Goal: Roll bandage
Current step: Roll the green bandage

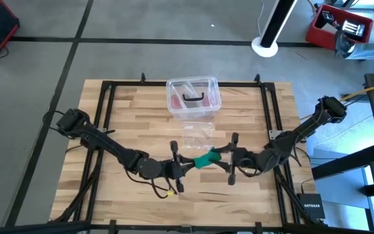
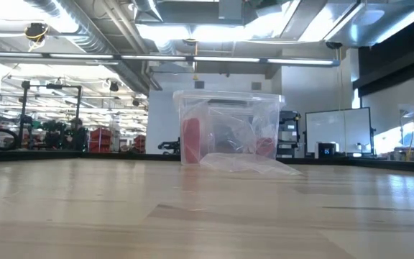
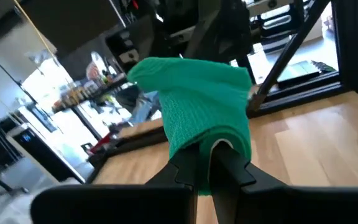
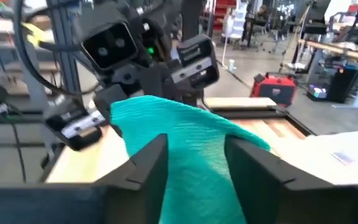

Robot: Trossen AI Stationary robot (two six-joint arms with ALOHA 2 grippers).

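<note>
The teal-green bandage (image 1: 205,159) hangs above the table's middle, between my two grippers, as a bunched wad of soft fabric (image 3: 197,106). My left gripper (image 1: 187,166) comes in level from the table's left and is shut on it. My right gripper (image 1: 222,156) comes in level from the right and is open. In the right wrist view its two fingers (image 4: 148,162) stand on either side of the green fabric (image 4: 191,143). Neither gripper nor the bandage shows in the low view. My left gripper pinches the near end of the wad (image 3: 209,140) between its two fingers (image 3: 229,168), which point level from the table's left. The fabric bulges out beyond the fingertips, several layers thick, and is lifted clear of the table. My right gripper has the fabric running between its spread fingers; whether they touch it I cannot tell.
A clear plastic box (image 1: 193,97) with a dark handle and pinkish contents stands at the table's far middle. A clear plastic bag (image 1: 197,136) lies just in front of it. A black frame (image 1: 102,104) runs round the wooden table. Bare wood lies at the near side.
</note>
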